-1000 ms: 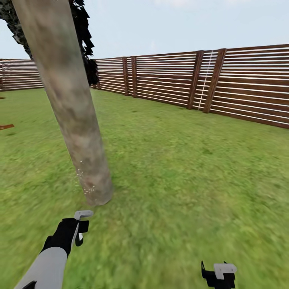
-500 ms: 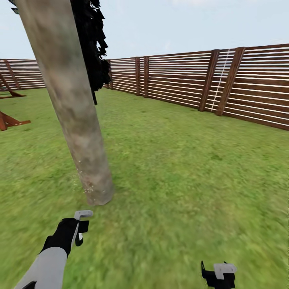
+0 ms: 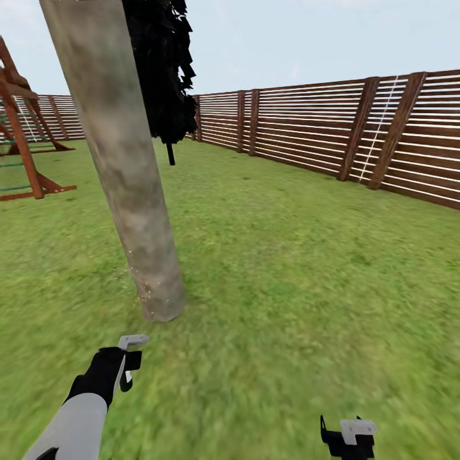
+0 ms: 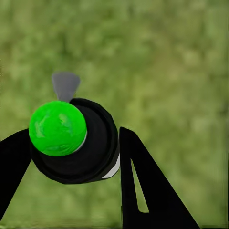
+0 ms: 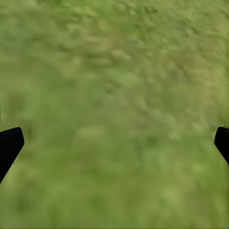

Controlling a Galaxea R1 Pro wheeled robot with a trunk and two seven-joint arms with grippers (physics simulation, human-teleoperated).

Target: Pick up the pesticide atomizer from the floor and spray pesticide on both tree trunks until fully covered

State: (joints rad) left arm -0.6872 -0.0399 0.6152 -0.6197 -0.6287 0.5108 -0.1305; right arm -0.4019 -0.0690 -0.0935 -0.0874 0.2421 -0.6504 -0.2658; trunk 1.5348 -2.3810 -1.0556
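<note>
A thick mottled grey-beige tree trunk [image 3: 131,179] rises from the grass [image 3: 287,287] just ahead of my left arm, leaning slightly. Fine white specks of pesticide [image 3: 142,289] dot its lower part. My left gripper [image 3: 128,361] hangs low, a short way in front of the trunk's base. In the left wrist view it [image 4: 71,136] is shut on the pesticide atomizer [image 4: 81,148], a black-capped bottle with a bright green knob and a grey nozzle. My right gripper [image 3: 348,437] sits at the lower right over bare grass, open and empty [image 5: 117,138].
A brown slatted fence [image 3: 319,134] runs along the back and right. A dark narrow conifer [image 3: 163,76] stands behind the trunk. A red-brown wooden play frame [image 3: 22,147] is at the far left. Open lawn lies to the right.
The whole picture has slid right, so the camera has turned left; the wooden frame has come into view. Both arms keep their pose and the left grip holds.
</note>
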